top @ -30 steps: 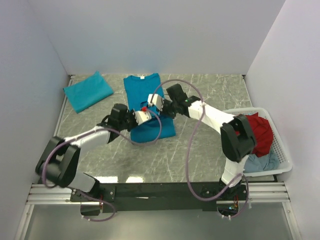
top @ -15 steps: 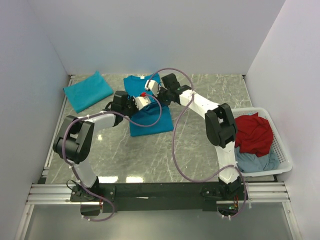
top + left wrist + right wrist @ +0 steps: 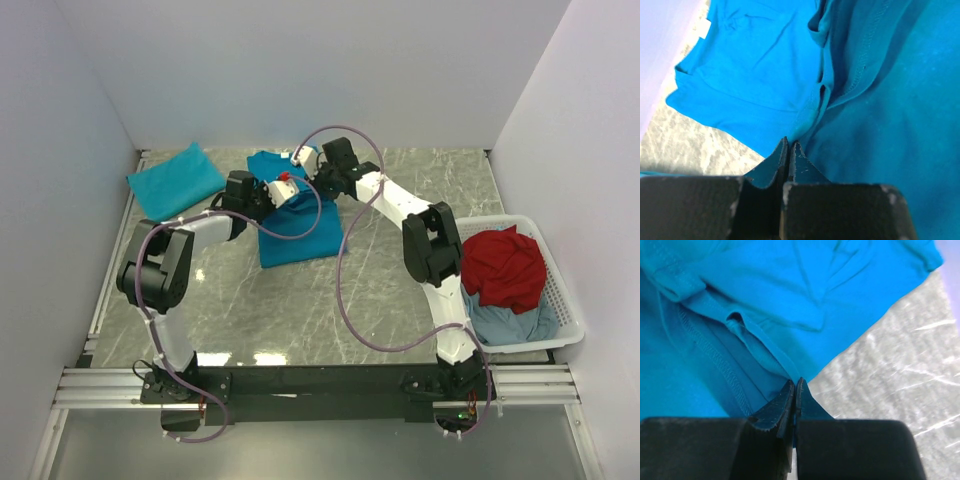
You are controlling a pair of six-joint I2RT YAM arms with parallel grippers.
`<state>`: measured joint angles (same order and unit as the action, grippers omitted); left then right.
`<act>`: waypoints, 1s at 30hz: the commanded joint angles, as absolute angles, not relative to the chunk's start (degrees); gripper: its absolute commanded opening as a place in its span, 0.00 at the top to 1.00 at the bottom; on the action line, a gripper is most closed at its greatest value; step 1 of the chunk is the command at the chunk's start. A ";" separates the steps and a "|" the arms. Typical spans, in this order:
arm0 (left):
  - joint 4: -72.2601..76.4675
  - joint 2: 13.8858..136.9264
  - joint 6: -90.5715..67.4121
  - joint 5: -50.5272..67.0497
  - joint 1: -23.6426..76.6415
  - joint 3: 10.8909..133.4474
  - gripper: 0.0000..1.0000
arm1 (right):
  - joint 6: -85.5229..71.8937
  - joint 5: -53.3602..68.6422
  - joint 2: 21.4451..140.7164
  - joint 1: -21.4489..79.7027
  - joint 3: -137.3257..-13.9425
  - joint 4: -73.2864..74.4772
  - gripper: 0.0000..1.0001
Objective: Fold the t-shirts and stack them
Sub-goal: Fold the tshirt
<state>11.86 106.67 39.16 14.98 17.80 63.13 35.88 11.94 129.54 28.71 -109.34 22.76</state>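
A teal-blue t-shirt [image 3: 297, 228] lies mid-table, its near half doubled over toward the back. My left gripper [image 3: 268, 190] is shut on its folded edge at the left; the cloth [image 3: 880, 125] fills the left wrist view, with a white neck label [image 3: 704, 28] at the top left. My right gripper [image 3: 312, 183] is shut on the same shirt's edge at the right; the hem [image 3: 705, 347] runs to the jaws in the right wrist view. A second, folded teal t-shirt [image 3: 176, 181] lies at the back left.
A white basket [image 3: 566, 312] at the right edge holds red cloth [image 3: 508, 266] and grey-blue cloth [image 3: 510, 322]. White walls close in the back and sides. Purple cables [image 3: 345, 270] loop over the marbled table [image 3: 400, 290].
Both grippers have carried the shirt's near edge toward the back, toward the collar end. The folded shirt now looks shorter. The arms have stretched further out.
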 commanded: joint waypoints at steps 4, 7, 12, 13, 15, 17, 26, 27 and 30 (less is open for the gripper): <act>13.18 108.89 38.23 16.61 17.05 68.72 1.00 | 34.80 10.81 132.45 27.95 -115.93 21.45 1.00; 13.18 110.30 37.18 16.26 16.70 69.87 0.99 | 33.93 10.46 133.42 27.95 -117.07 20.74 0.99; 17.74 109.78 25.88 6.97 16.00 70.84 0.24 | 25.59 2.13 134.47 27.95 -118.47 13.91 0.45; 18.45 108.99 24.45 5.55 15.65 70.14 0.10 | 24.10 -1.63 134.39 27.86 -118.65 13.10 0.42; 21.08 105.31 22.51 4.22 14.68 68.39 0.04 | 21.54 -2.11 132.64 26.90 -118.65 12.57 0.38; 23.28 100.06 22.06 2.82 13.98 64.88 0.04 | 20.31 -0.19 130.70 25.93 -116.56 12.66 0.38; 10.04 77.97 46.12 25.85 18.26 44.31 0.12 | 61.77 39.10 108.83 21.80 -89.01 30.31 0.34; 8.19 77.61 48.06 25.14 19.24 43.17 0.12 | 65.70 40.07 105.07 22.41 -85.47 31.11 0.34; 8.26 77.52 48.61 24.08 21.79 39.03 0.18 | 71.01 35.53 100.30 25.04 -74.81 26.83 0.32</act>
<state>14.22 75.90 42.52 20.82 20.08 42.76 55.90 30.72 104.12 21.32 -80.77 25.91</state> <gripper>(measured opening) 0.841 0.674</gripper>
